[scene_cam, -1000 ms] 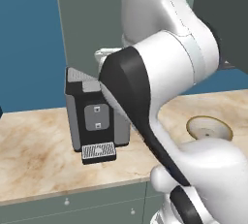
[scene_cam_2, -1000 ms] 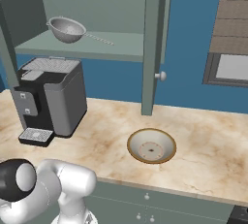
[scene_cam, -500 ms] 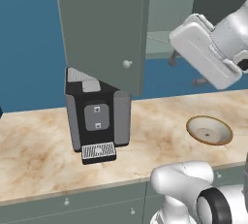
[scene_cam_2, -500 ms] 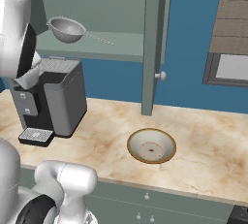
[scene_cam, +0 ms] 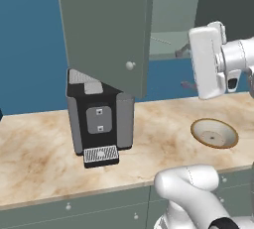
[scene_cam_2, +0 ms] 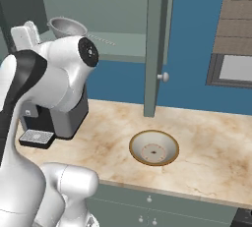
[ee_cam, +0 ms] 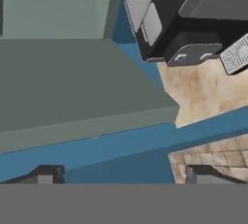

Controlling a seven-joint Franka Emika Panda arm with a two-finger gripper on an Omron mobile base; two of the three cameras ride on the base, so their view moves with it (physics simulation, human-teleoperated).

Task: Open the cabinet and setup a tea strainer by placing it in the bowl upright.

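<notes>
The cabinet (scene_cam: 104, 29) hangs above the counter with both doors swung open; its right door (scene_cam_2: 155, 44) stands edge-on with a pale knob. On the shelf lies the tea strainer (scene_cam_2: 66, 26), a grey mesh cup with a thin handle pointing right. The tan bowl (scene_cam: 214, 134) (scene_cam_2: 153, 147) sits on the marble counter, nothing in it. My gripper (ee_cam: 123, 177) is open with nothing between its fingertips (ee_cam: 46, 174). The white hand (scene_cam: 208, 64) hovers in front of the shelf's edge, away from the bowl and apart from the strainer.
A black coffee machine (scene_cam: 99, 119) (scene_cam_2: 59, 118) stands on the counter under the left door. Drawer fronts (scene_cam: 99, 203) run below the counter's front edge. A window (scene_cam_2: 234, 69) is set in the blue wall at the right.
My arm has swung from across the left base view up to the right, in front of the cabinet shelf. The jaws have spread a little wider. Strainer and bowl have not moved.
</notes>
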